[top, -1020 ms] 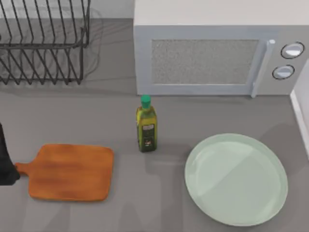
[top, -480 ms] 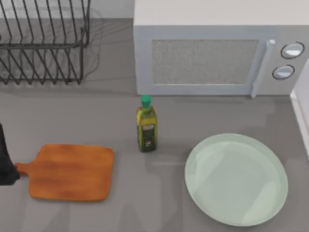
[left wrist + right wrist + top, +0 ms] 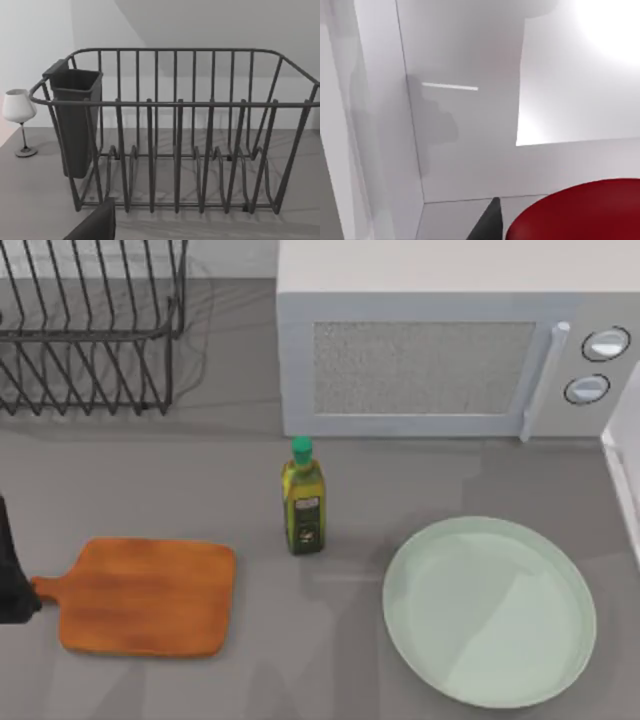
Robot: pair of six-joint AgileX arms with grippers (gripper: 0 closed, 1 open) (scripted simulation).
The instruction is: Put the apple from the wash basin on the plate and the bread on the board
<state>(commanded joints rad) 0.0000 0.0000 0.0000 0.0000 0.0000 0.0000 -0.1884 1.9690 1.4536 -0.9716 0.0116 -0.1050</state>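
A glossy red apple [image 3: 580, 212] is seen very close in the right wrist view, against white basin walls [image 3: 465, 150], so the right gripper is probably right at it; whether it is held cannot be told. The pale mint-green round plate [image 3: 570, 640] is bare, right of the olive oil bottle [image 3: 303, 502]. The orange-brown wooden board [image 3: 145, 597], left of the bottle, is bare too. Over the last second nothing on the table is seen to have moved, so neither placement has been made. The left arm [image 3: 10, 575] is parked beside the board's handle.
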